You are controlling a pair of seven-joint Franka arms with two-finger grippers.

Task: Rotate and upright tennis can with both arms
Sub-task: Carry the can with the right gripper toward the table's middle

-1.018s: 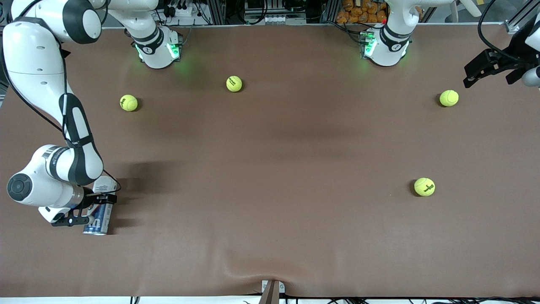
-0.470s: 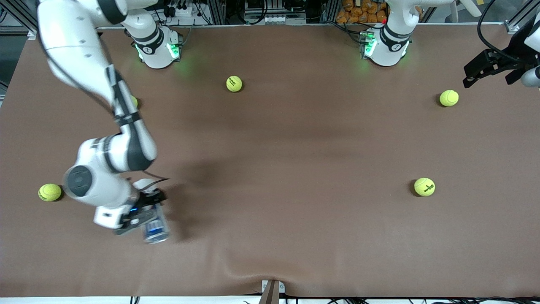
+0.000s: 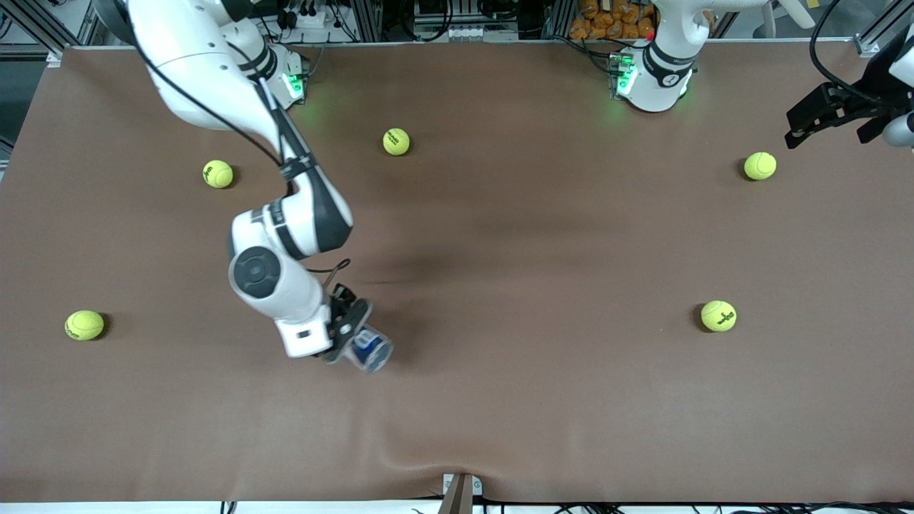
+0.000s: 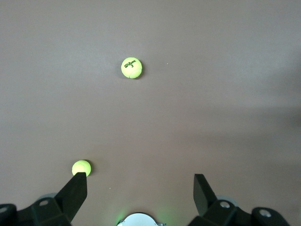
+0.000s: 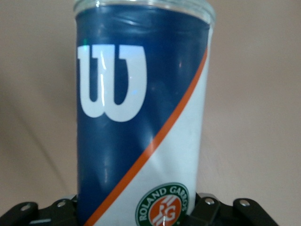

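Tennis balls (image 3: 396, 141) dot the table around the right gripper (image 3: 348, 335) clasping the tennis can (image 3: 370, 350); left gripper (image 3: 821, 114) waits wide.

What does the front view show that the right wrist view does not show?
Only the front view shows the five tennis balls, such as one toward the right arm's end of the table, both arm bases, and the left end effector open, waiting at the table's edge.

Only the right wrist view shows the label: the white W logo, an orange stripe, a Roland Garros badge.

Both show the tennis can gripped by the right end effector, above the brown table.
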